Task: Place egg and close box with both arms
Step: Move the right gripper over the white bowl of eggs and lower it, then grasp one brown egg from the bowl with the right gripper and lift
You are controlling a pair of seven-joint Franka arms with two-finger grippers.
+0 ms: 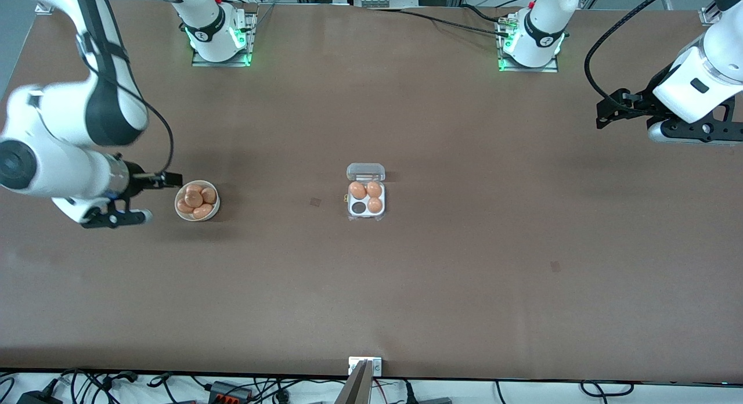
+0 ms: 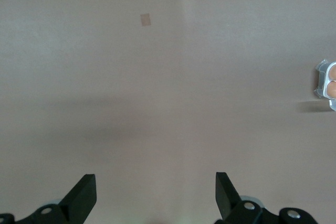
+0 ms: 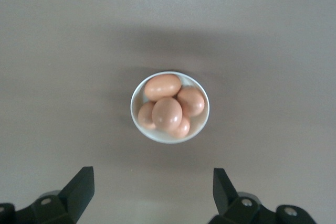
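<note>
Box (image 1: 366, 199) mid-table holding three eggs (image 1: 366, 195), bowl (image 1: 197, 201) of eggs toward the right arm's end

I work in a robotics lab. My 2 arms are bolted to metal base plates (image 1: 220, 58) lit green at the edge of a wide brown table (image 1: 464, 247). Black cables (image 1: 441, 20) run along that edge, and more wiring and plugs (image 1: 226, 388) trail along the edge nearest the front camera.
</note>
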